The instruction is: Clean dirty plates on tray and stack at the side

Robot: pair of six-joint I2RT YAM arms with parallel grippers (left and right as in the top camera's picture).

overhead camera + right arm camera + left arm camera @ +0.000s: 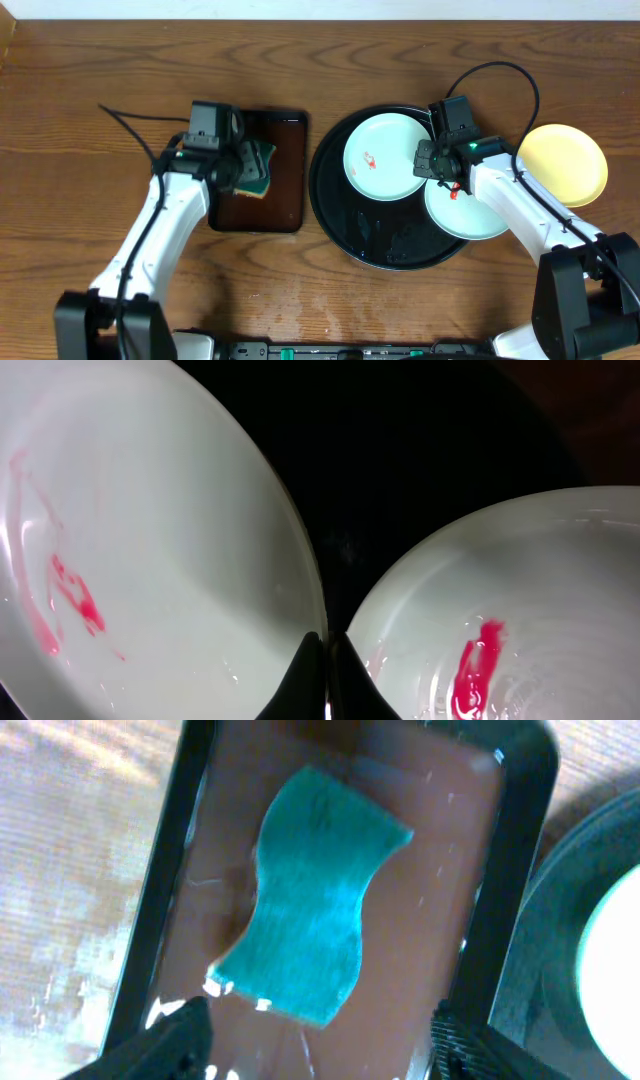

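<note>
Our left fingers (170, 1040) stand spread either side of the sponge (315, 910) on the brown tray (285, 200), grasping nothing. Our right fingers (300, 680) are clenched and empty at the gap between 2 red-smeared plates (385, 155) on the black tray (335, 210). We judge 1 done: the yellow plate (565, 162) lies on the surface (100, 60) at right, and 2 remain. The left arm (165, 220) and right arm (520, 205) reach up-frame from the bottom corners.

The whole tabletop (80, 80) is seen straight down from overhead, while the sponge (315, 900) is viewed closely from the left wrist and 2 smeared plates (150, 560) from the right, both areas shared with overhead.
</note>
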